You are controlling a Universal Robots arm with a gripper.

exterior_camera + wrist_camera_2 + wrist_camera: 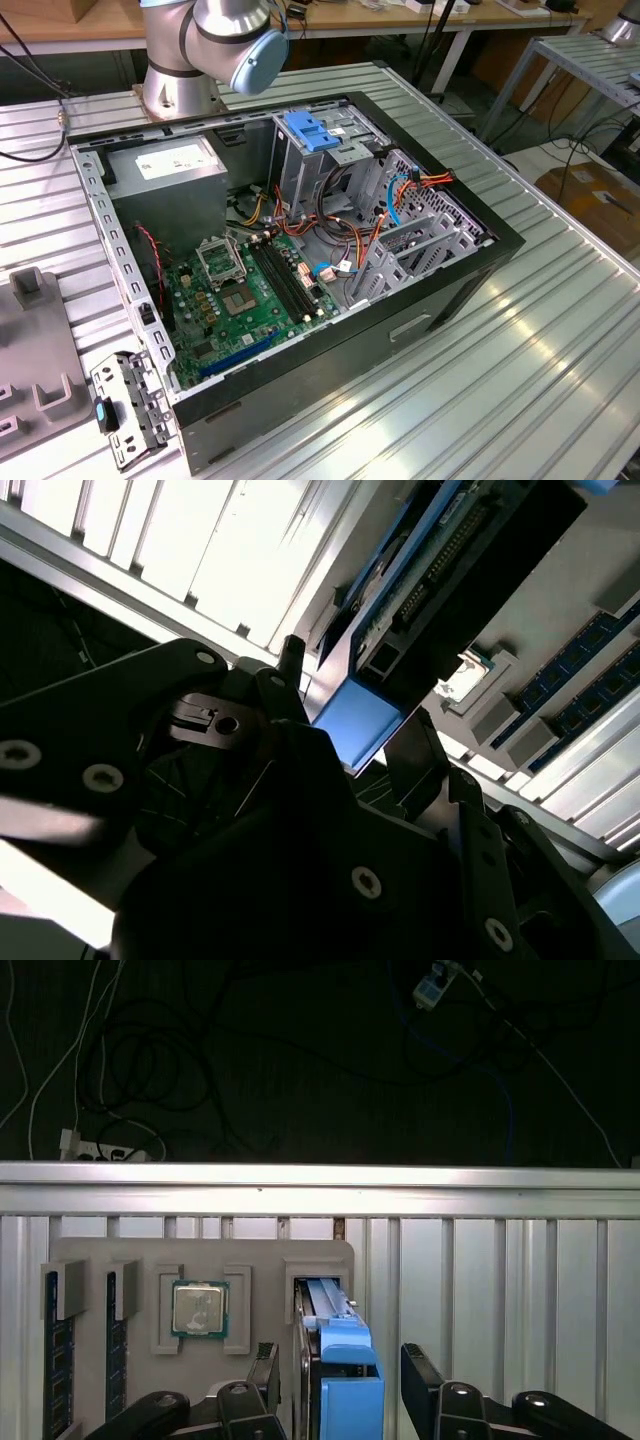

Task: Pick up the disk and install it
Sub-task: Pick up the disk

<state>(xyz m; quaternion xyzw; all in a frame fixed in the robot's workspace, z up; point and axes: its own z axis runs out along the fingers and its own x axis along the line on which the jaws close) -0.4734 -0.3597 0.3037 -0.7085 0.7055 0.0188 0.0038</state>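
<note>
The flat rectangular disk (335,1360), with glossy blue plastic side rails, stands on edge in a slot of a matte grey moulded tray (260,1260) on the ribbed aluminium table (500,1280). The black metal gripper (342,1372) straddles it. Its fingers (418,1365) are spread apart, one on each side, just clear of the rails. A square silver processor chip (200,1309) sits in a nearby pocket.

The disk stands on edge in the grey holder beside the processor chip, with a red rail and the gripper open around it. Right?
No: the rail is blue, not red, as the first wrist view shows. Otherwise yes: the disk stands on edge in the grey holder beside the processor chip, the gripper open around it.
</note>
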